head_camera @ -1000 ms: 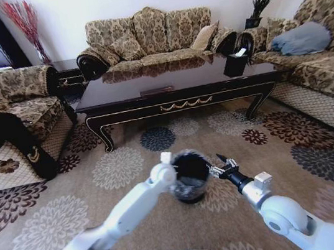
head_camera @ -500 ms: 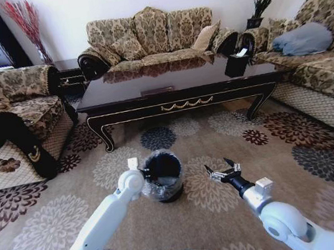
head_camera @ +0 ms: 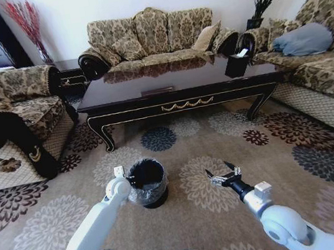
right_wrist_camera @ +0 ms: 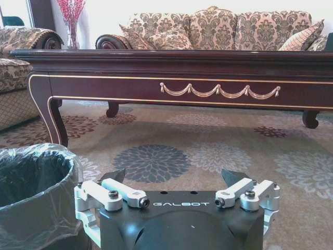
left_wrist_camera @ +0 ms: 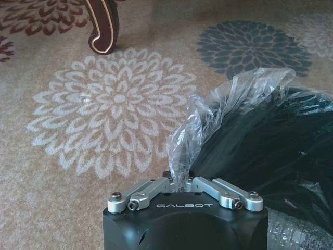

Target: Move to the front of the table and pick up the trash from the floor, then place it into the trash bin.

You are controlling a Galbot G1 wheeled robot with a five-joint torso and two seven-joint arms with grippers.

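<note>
The left hand [head_camera: 129,182], pinched shut on the clear liner, holds the round black trash bin [head_camera: 147,183] lower-centre, left of the spread-open, empty right hand [head_camera: 223,175].

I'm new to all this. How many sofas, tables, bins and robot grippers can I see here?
sofas: 3
table: 1
bin: 1
grippers: 2, the left gripper pinching the bin's bag, the right gripper open above the carpet
Total: 7
</note>
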